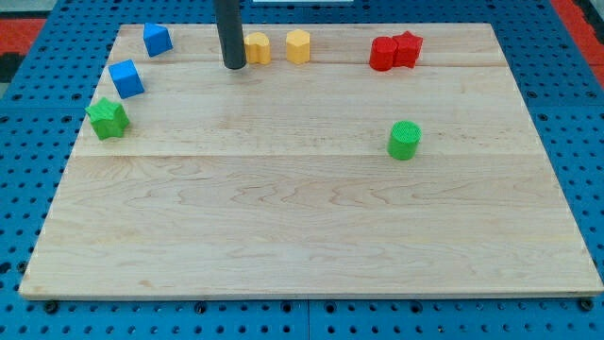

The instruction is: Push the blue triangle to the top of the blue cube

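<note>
The blue triangle (pixel 157 40) lies near the board's top left corner. The blue cube (pixel 125 78) lies a short way below and to the left of it, apart from it. My tip (pixel 234 66) rests on the board to the right of both blue blocks, about level with the gap between them. It is right beside the left yellow block (pixel 257 47); I cannot tell if it touches it. The rod rises out of the view's top.
A second yellow block (pixel 298 45) lies right of the first. Two red blocks (pixel 394 51) sit together at the top right. A green star (pixel 108 118) lies just below the blue cube. A green cylinder (pixel 404 140) stands at mid right. The wooden board (pixel 302 246) has blue matting around it.
</note>
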Controlling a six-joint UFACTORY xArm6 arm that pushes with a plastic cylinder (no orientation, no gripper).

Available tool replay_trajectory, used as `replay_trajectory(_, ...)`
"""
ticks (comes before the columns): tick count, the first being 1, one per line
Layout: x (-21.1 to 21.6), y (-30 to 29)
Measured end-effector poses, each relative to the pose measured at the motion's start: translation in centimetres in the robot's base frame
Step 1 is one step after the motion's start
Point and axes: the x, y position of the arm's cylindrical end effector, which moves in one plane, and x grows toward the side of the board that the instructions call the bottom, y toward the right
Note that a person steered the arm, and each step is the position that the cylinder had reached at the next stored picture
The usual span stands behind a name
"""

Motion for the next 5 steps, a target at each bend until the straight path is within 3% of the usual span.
replay_trajectory(5, 0.72, 0.09)
